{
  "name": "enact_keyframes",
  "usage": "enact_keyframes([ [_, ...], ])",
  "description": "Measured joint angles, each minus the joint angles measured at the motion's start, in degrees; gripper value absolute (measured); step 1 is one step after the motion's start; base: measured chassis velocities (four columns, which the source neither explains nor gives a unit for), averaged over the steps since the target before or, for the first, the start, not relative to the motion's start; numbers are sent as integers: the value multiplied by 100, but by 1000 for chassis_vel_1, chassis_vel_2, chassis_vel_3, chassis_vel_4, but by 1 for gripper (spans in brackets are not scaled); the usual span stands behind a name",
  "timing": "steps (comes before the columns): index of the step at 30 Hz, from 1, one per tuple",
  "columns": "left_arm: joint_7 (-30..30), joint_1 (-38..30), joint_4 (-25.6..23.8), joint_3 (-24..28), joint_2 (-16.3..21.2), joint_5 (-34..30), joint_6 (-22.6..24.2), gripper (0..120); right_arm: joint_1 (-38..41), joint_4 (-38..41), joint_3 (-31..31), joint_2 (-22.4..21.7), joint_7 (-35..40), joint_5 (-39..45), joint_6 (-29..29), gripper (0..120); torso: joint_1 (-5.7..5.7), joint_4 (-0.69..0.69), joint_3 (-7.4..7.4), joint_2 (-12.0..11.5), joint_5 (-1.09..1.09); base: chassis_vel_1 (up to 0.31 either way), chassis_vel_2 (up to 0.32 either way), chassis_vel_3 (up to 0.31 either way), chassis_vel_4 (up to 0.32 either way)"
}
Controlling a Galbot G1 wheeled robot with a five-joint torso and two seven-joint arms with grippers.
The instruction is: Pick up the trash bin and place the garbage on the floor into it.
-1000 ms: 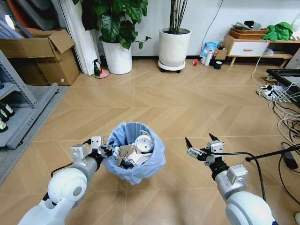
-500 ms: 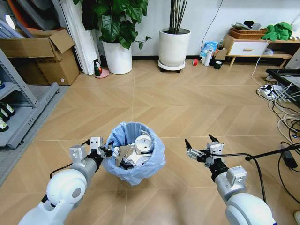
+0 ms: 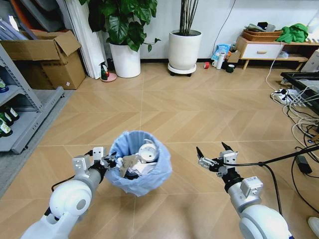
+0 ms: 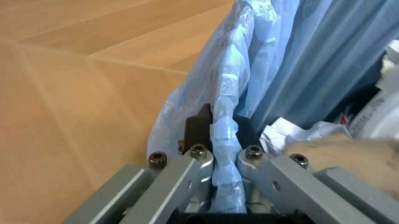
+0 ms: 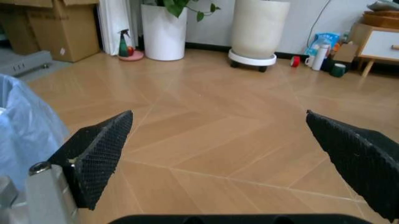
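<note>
The left claw (image 3: 110,162) is clamped on the bagged rim of the trash bin (image 3: 141,180), which sits above the floor (image 3: 164,107) before the robot (garbage (image 3: 144,157) piled inside). The right claw (image 3: 214,152) hangs beside it, fingers spread wide apart.

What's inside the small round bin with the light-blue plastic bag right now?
The small round bin with the light-blue plastic bag, its rim clamped by the left gripper, holds crumpled white paper wads and a white round lid. Anything beneath them is covered.
</note>
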Motion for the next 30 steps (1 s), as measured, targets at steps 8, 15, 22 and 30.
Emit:
enact_keyframes([
  [8,-172,-260,834,-241,-241,-117,-45,0,85,-91,-39,-41,-1,15,71,100,0,-1,0,0,1,0,0,0,0],
  [15,-101,-277,1373,-448,-367,-86,-23,0,260,-199,-123,-142,2,95,93,100,0,0,0,0,0,0,0,0,0],
  [22,-53,-222,1572,-524,-407,-186,5,0,277,-232,-127,-128,13,101,131,100,0,-1,0,0,1,0,0,0,0],
  [30,77,-183,1648,-557,-470,-311,-31,0,263,-232,-126,-147,16,97,157,100,0,-1,0,0,1,0,0,0,0],
])
